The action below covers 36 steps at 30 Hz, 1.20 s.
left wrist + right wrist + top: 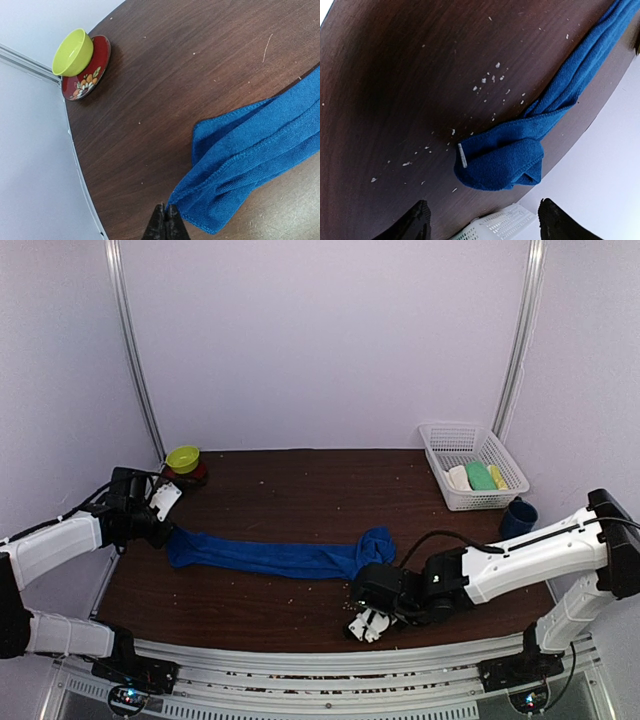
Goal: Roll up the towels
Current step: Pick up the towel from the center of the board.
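The blue towel (pixel 275 558) lies stretched in a long strip across the table, its right end bunched into a loose fold (pixel 502 162). My left gripper (pixel 163 523) is at the strip's left end. In the left wrist view it (pixel 166 216) is shut, and the towel's corner (pixel 225 170) draws to a point at its fingertips. My right gripper (pixel 368 625) hangs near the table's front edge, just in front of the bunched end. Its jaws (pixel 485 222) are open and hold nothing. A cream-white roll (pixel 458 477) that looks like the white towel lies in the basket.
A white mesh basket (pixel 470 445) at the back right also holds green and yellow items. A dark blue cup (pixel 518 517) stands in front of it. A green bowl (pixel 183 457) sits on a red saucer (pixel 95 70) at the back left. Pale crumbs (pixel 490 80) dot the wood.
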Each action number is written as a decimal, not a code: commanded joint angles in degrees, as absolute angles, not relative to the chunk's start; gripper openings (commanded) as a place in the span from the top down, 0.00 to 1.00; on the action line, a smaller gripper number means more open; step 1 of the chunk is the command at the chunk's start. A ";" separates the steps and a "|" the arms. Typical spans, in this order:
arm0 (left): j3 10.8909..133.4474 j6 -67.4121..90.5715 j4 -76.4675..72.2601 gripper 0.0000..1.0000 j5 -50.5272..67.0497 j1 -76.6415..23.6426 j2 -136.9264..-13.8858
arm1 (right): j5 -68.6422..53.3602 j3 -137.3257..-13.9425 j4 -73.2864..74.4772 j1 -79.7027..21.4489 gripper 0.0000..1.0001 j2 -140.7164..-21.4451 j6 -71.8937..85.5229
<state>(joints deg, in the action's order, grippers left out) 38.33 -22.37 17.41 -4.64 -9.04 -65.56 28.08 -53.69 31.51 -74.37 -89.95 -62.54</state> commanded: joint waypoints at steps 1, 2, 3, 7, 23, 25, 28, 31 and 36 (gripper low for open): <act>38.43 -22.94 17.06 1.00 -2.61 -8.61 -65.22 | 26.78 -55.65 30.60 -73.87 0.30 -93.43 -63.75; 38.41 -22.90 17.15 1.00 -2.44 -8.61 -65.17 | 26.48 -56.01 30.92 -73.79 0.32 -94.22 -63.67; 38.41 -22.93 17.22 1.00 -2.30 -8.57 -65.13 | 26.45 -56.20 30.70 -73.70 0.32 -94.82 -63.67; 38.41 -22.94 17.44 1.00 -2.02 -8.60 -64.96 | 27.98 -56.94 30.34 -73.31 0.34 -96.92 -63.57; 38.23 -22.87 17.65 1.00 -1.43 -8.61 -64.95 | 33.04 -56.74 28.28 -71.39 0.52 -97.09 -65.21; 38.25 -22.94 17.64 1.00 -1.41 -8.61 -64.95 | 33.09 -56.69 28.48 -71.32 0.54 -96.98 -65.25; 38.17 -22.93 17.64 1.00 -1.49 -8.59 -64.95 | 32.67 -56.71 29.04 -71.36 0.58 -96.77 -65.14; 38.14 -22.91 17.66 1.00 -1.49 -8.61 -64.95 | 31.88 -56.83 29.81 -71.36 0.59 -96.52 -64.74; 38.14 -22.92 17.66 1.00 -1.49 -8.61 -65.07 | 31.20 -57.11 30.86 -71.36 0.90 -95.82 -63.73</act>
